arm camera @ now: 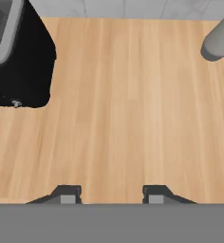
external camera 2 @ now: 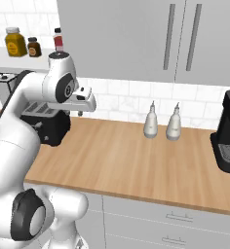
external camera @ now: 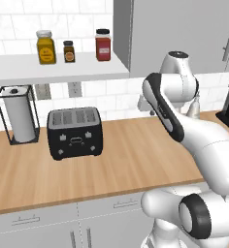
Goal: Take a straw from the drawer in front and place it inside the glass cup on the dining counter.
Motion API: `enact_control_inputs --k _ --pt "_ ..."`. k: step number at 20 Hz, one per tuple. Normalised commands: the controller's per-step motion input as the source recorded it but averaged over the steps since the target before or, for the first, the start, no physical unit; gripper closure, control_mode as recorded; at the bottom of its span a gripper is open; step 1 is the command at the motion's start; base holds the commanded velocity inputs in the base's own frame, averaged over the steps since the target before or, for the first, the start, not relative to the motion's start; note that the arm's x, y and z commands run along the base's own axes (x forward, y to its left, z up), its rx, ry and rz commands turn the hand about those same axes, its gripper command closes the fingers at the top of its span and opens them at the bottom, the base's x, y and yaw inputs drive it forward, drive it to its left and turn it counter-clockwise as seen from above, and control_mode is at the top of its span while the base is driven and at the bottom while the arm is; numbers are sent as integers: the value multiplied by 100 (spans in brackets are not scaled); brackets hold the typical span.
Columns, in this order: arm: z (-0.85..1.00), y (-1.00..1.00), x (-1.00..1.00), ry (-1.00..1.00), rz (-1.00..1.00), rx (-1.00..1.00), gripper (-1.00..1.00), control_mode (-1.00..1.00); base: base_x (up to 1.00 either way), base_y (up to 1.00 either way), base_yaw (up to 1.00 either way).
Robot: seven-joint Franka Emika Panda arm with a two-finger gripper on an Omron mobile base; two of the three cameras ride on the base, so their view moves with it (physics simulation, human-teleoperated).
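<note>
My gripper hangs above the light-wood wall counter, pointing down at bare wood. It is open, with nothing between its two dark fingertips. In the right base view the white hand sits just right of the toaster. Under the counter edge run shallow light-grey drawer fronts with slim silver handles, all shut. The straw is hidden. The glass cup and the dining counter are out of view.
A black toaster stands at the back left of the counter, beside a paper-towel holder. Two pale bottles and a black coffee machine stand to the right. A shelf with jars and grey wall cabinets hang above.
</note>
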Motion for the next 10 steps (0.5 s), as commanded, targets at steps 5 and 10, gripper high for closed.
enact_control_inputs --k 5,10 --pt "-10 0 -45 0 0 0 -100 -100 0 0 0" --pt "-30 0 -71 0 0 0 -100 -100 0 0 0"
